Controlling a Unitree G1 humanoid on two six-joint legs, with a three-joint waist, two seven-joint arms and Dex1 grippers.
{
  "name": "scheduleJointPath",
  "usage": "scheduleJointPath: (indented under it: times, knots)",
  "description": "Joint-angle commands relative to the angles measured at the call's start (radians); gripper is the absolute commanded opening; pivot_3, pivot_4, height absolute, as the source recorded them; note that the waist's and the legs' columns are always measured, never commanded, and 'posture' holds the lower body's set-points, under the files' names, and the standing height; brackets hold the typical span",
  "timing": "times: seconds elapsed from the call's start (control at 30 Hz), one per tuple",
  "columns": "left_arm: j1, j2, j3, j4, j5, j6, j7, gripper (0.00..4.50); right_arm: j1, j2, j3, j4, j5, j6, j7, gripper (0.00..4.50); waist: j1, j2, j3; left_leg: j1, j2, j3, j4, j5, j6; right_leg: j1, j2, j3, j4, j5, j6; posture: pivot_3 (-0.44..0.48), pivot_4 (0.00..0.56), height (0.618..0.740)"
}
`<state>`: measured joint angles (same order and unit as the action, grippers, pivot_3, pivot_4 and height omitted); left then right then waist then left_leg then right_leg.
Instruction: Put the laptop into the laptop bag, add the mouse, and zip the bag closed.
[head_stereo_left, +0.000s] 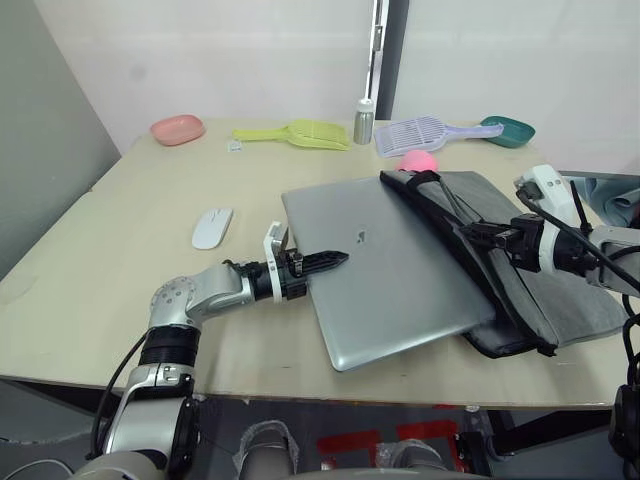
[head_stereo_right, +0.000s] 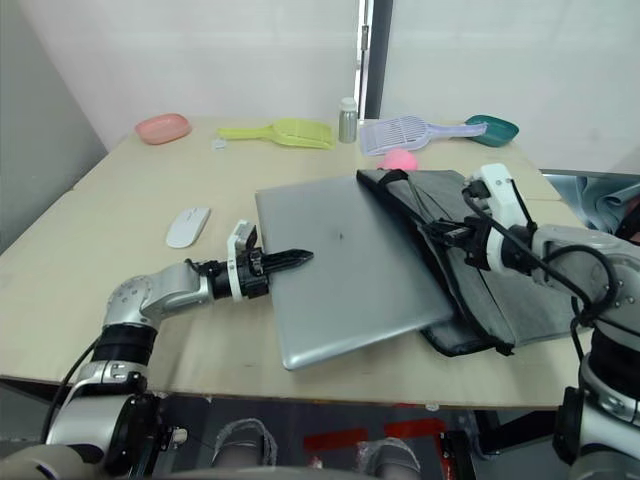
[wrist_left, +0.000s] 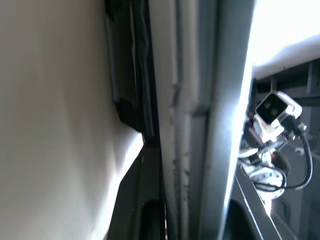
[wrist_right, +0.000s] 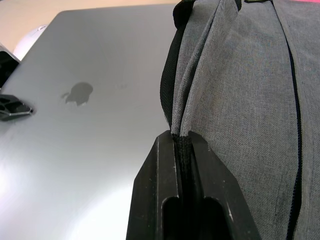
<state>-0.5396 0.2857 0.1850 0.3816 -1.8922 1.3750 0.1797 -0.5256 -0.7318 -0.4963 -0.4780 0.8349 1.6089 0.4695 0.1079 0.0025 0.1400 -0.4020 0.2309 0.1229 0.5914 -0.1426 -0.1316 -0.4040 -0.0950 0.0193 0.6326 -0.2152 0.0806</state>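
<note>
The laptop (head_stereo_left: 400, 265) lies mid-frame on the bench (head_stereo_left: 120, 250), its right part tucked under the open flap of the laptop bag (head_stereo_left: 560, 270), which lies at centre right. The left jaws (head_stereo_left: 335, 260) reach in from lower left and are clamped on the laptop's left edge, one finger lying on top of the lid. The right jaws (wrist_right: 182, 145) are pinched together on the bag's grey top flap at the black-edged opening, holding it raised above the laptop. The mouse (head_stereo_left: 212, 227) sits left of the laptop, apart from it, with bare bench around it. The laptop's near corner lies close to the bench's front edge. A pink plush toy (head_stereo_left: 417, 161) touches the bag's far end.
</note>
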Motion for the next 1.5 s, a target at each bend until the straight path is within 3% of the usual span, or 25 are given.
scheduleJointPath:
  times: [0.03,0.47,0.73,0.93,1.2,1.5]
  knots:
    - [-0.023,-0.033,0.041,-0.043,-0.08,0.004,-0.005,0.4,-0.042,-0.018,-0.02,-0.022,0.015,-0.004,0.002,0.01,-0.001,0.0,0.0,0.0,0.0,0.0,0.0,0.0,0.0,0.0,0.0,0.0,0.0,0.0,0.0,0.0,0.15,0.74]
    - [-0.105,-0.113,-0.012,0.006,-0.08,-0.044,0.052,0.4,-0.045,0.007,-0.003,-0.037,0.02,0.004,-0.008,0.01,0.0,0.0,0.0,0.0,0.0,0.0,0.0,0.0,0.0,0.0,0.0,0.0,0.0,0.001,0.001,0.0,0.15,0.74]
    - [-0.14,-0.138,-0.064,-0.002,-0.019,-0.075,0.011,0.4,-0.039,0.026,-0.007,-0.052,0.036,0.006,-0.024,0.01,0.0,0.0,0.0,0.0,0.0,0.0,0.0,0.0,0.0,0.0,0.0,0.0,-0.001,0.001,0.002,0.0,0.15,0.74]
    - [-0.169,-0.187,-0.059,0.0,0.075,-0.127,-0.026,0.4,-0.035,0.043,-0.008,-0.06,0.057,0.006,-0.043,0.01,0.0,0.0,0.0,0.0,0.0,0.0,0.0,0.0,0.001,0.0,0.0,0.001,-0.001,0.001,0.002,0.0,0.15,0.74]
    - [-0.184,-0.252,-0.044,0.008,0.289,-0.232,-0.082,0.4,-0.02,0.063,-0.019,-0.08,0.11,0.006,-0.083,0.01,0.0,0.0,0.0,0.0,-0.001,0.0,-0.001,0.0,0.002,0.0,0.0,0.0,-0.002,0.002,0.002,0.0,0.15,0.74]
    - [-0.205,-0.316,0.004,0.029,0.412,-0.287,-0.119,0.4,-0.007,0.08,-0.042,-0.082,0.179,0.006,-0.144,0.01,0.001,0.0,0.0,-0.001,-0.001,0.0,-0.001,0.0,0.002,0.0,0.0,0.0,-0.003,0.002,0.002,0.0,0.15,0.74]
